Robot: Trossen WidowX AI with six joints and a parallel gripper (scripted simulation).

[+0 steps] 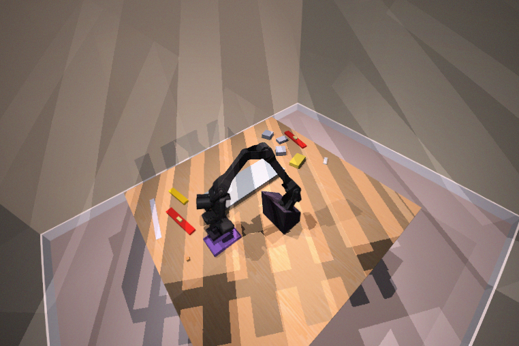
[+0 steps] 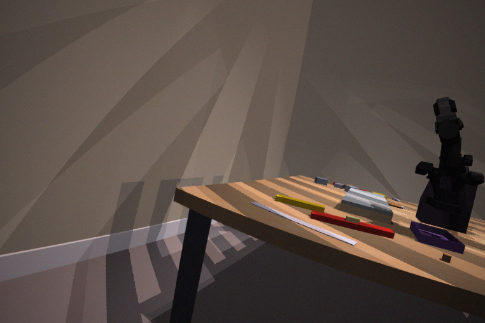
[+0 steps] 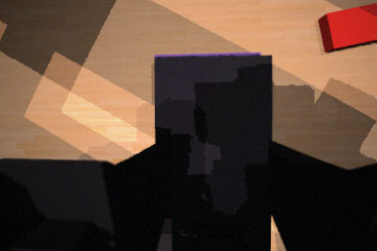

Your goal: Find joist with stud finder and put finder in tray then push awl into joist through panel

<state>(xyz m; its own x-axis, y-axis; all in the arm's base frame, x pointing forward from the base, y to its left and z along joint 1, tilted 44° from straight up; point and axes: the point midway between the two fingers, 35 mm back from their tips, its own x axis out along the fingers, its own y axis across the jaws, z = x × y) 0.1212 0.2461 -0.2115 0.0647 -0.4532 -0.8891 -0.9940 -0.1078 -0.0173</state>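
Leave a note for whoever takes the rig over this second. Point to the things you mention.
Pincer [image 1: 219, 227] [image 2: 445, 192] [image 3: 212, 142]: shut on the dark block, apparently the stud finder [image 1: 212, 233] [image 2: 442, 203] [image 3: 213, 111], above the purple tray [image 1: 215, 249] [image 2: 438, 245].
Panel: the pale grey slab [image 1: 251, 178] [image 2: 366, 203]; no hole visible on the parts in view.
Awl: probably the slim orange thing [image 2: 394, 205] beyond the slab; unconfirmed.
Done: finder picked up. Whether the joist was located, I can't tell.
Left: set finder in tray, take awl, push straight down once into the joist.
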